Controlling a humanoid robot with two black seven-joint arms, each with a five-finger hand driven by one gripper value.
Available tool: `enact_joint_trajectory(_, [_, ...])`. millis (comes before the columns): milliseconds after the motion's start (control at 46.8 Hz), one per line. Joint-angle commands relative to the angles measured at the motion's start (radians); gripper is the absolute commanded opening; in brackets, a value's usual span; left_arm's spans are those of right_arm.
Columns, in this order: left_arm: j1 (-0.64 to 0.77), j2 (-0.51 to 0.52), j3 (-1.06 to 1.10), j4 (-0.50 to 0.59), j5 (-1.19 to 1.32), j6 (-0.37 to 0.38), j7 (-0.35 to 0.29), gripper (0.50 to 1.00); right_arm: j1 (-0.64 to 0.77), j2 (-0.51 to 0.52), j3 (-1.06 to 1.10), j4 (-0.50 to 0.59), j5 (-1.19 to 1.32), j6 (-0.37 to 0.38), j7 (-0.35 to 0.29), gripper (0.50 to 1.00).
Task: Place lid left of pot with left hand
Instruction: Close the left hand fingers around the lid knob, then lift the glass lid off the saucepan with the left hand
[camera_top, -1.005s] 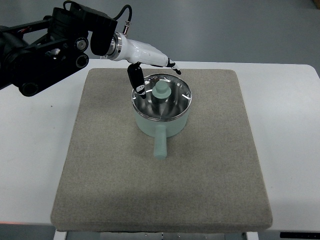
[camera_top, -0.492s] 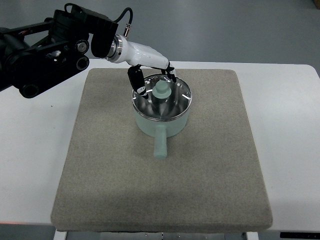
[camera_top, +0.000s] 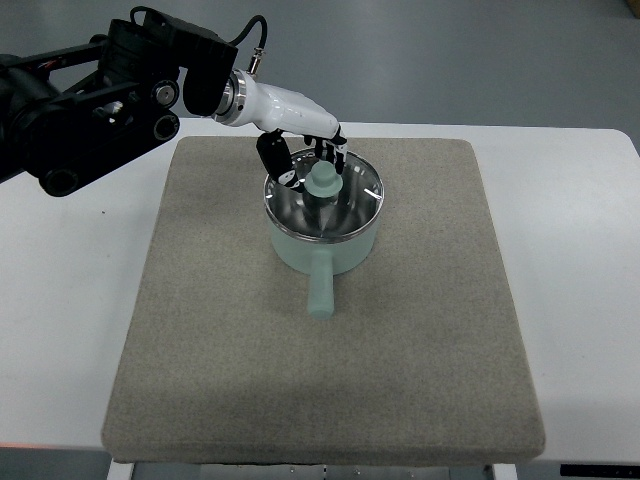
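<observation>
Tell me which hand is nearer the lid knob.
Left. The left hand hangs over the lid's far-left edge, fingers reaching beside the knob; the right hand is out of view.

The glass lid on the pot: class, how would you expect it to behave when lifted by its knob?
The glass lid looks rigid, so it should rise in one piece. Held only by the small central knob, it may swing or tilt. Glass probably makes it breakable if dropped. The left hand is closing around the knob.

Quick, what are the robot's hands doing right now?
Left hand: fingers curled down round the lid's knob, lid still on the pot; whether it grips yet cannot be told.
Right hand: not in view.
</observation>
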Motion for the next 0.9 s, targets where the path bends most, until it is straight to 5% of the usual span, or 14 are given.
enact_joint_trajectory(0, [-0.007,0.0,0.012,-0.001,0.0,0.0,0.0,0.662,0.0,0.0,0.0,0.0,0.0,0.0,0.0,0.921])
enact_joint_trajectory(235, [-0.01,-0.001,0.014,-0.004,0.0,0.0,0.0,0.619,0.0,0.0,0.0,0.0,0.0,0.0,0.0,0.921])
enact_joint_trajectory(385, [-0.015,0.0,0.014,-0.004,0.0,0.0,0.0,0.504,0.0,0.0,0.0,0.0,0.0,0.0,0.0,0.921])
enact_joint_trajectory(877, [-0.042,0.002,0.014,-0.009,0.002,0.0,0.0,0.5,0.0,0.0,0.0,0.0,0.0,0.0,0.0,0.921])
